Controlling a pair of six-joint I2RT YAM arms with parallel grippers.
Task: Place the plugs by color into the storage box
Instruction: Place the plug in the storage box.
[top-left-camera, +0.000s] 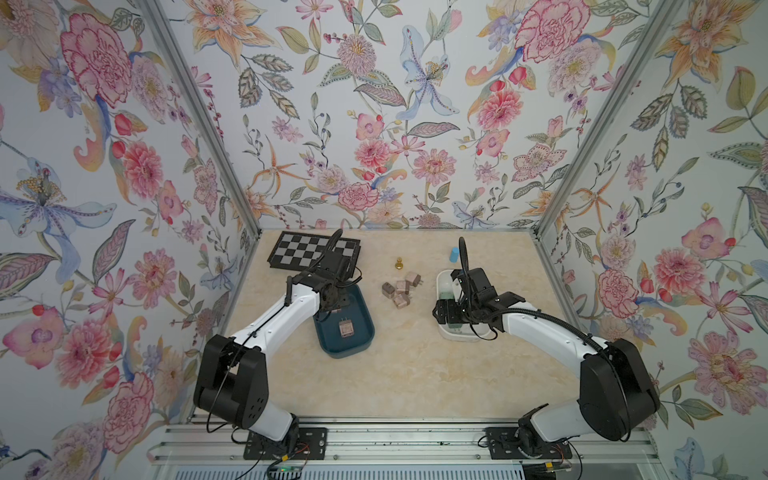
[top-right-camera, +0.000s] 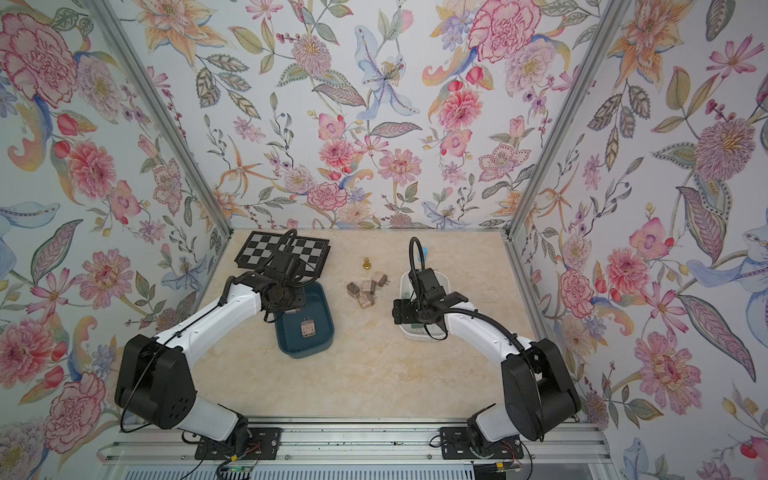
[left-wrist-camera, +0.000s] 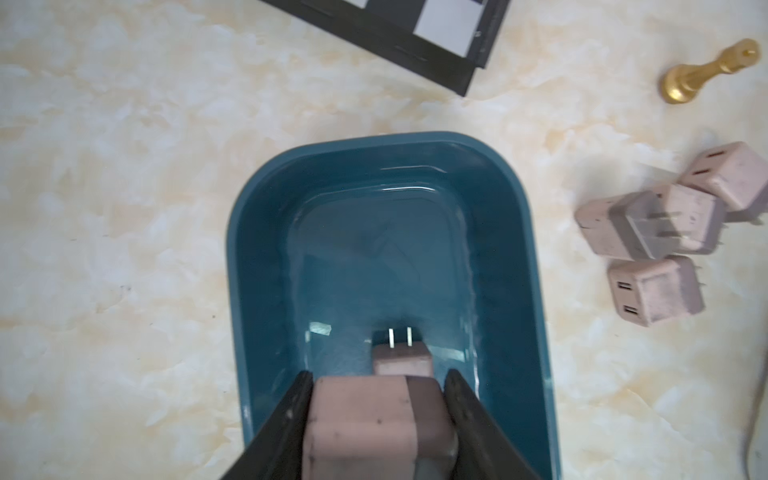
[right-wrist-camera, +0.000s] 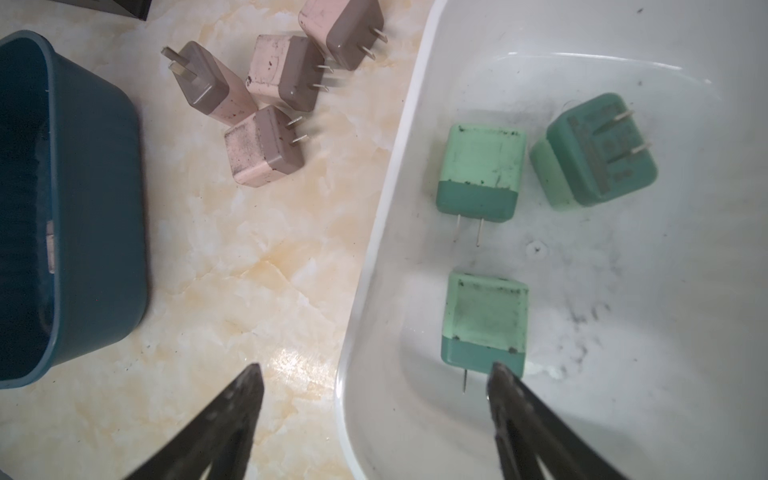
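Pink plug (left-wrist-camera: 374, 424) sits clamped in the left gripper (left-wrist-camera: 378, 374), partly cut off, over the teal box (left-wrist-camera: 519, 232); the right gripper (right-wrist-camera: 376, 368) gapes empty, apparently straddling the rim of the white box (right-wrist-camera: 415, 83) beside three green plugs (right-wrist-camera: 478, 174).

Marbled worktop (top-left-camera: 415, 374): teal bin (top-left-camera: 347, 352) beneath left jaws, white bin (top-left-camera: 455, 336) beneath right jaws, four pink plugs (top-left-camera: 401, 286) between them; chessboard (top-left-camera: 299, 249), gold pawn (top-left-camera: 399, 263) and blue cylinder (top-left-camera: 454, 254) beyond.

chessboard (left-wrist-camera: 415, 45) cut off at edge, held pink plug (left-wrist-camera: 365, 424) cropped
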